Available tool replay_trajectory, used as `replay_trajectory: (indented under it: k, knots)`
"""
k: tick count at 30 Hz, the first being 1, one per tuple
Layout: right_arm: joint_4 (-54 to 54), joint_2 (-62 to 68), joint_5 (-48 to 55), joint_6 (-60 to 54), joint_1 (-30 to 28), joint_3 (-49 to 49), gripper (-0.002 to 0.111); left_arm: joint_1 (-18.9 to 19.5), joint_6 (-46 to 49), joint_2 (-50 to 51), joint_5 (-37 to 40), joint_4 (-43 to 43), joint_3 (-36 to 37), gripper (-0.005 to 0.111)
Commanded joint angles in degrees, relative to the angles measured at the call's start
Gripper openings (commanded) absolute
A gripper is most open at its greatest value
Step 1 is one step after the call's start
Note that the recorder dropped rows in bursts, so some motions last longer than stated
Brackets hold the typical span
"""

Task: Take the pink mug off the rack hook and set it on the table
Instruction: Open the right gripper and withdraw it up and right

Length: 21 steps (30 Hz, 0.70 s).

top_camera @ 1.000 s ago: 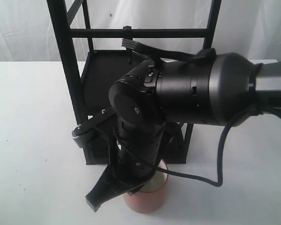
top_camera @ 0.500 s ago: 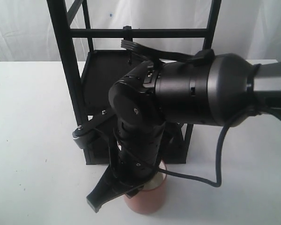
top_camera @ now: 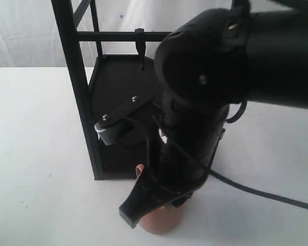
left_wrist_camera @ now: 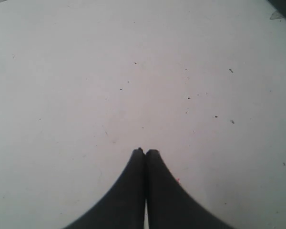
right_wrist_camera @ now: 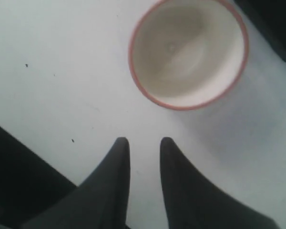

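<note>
The pink mug point(right_wrist_camera: 188, 52) stands upright on the white table point(right_wrist_camera: 57, 71), its cream inside showing. My right gripper point(right_wrist_camera: 144, 141) is open just beside the mug, apart from it, with nothing between its fingers. In the exterior view the mug point(top_camera: 161, 224) is at the front edge, mostly hidden by that gripper's finger point(top_camera: 136, 207). The rack hook point(top_camera: 140, 45) hangs bare from the top crossbar. My left gripper point(left_wrist_camera: 145, 151) is shut and empty over bare table point(left_wrist_camera: 86, 71). It is out of the exterior view.
The tall black rack point(top_camera: 77, 87) stands just behind the mug, its dark lower shelf point(top_camera: 120, 82) partly hidden by my right arm point(top_camera: 220, 66). A black cable point(top_camera: 256, 192) trails over the table to the right. The rack's dark base point(right_wrist_camera: 276, 24) lies close to the mug.
My right arm has risen and swung to the right, now covering more of the rack. Its finger has shifted right over the mug, which stays on the table.
</note>
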Motion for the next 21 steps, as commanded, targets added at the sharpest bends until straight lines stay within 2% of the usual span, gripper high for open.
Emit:
replay_trajectory:
  k: [1, 4, 9, 14, 21]
  knots:
    - [-7.24, -6.87, 1.83, -0.49, -0.11, 1.34, 0.016, 0.06, -0.29, -0.25, 1.38, -0.10, 0.25, 0.000]
    - [-14.87, -11.38, 1.83, -1.70, -0.43, 3.05, 0.000, 0.06, -0.29, -0.25, 1.38, -0.10, 0.25, 0.000]
    - [-19.65, -17.19, 1.83, -2.87, -6.70, 5.54, 0.000, 0.06, -0.29, -0.25, 1.38, -0.10, 0.25, 0.000]
    - [-20.33, -21.47, 1.83, -8.63, -19.66, 9.42, 0.000, 0.06, -0.29, -0.25, 1.38, -0.10, 0.25, 0.000]
    - [-19.53, -21.62, 1.83, -11.52, -41.61, 16.13, 0.000, 0.06, -0.29, -0.25, 1.38, -0.10, 0.25, 0.000]
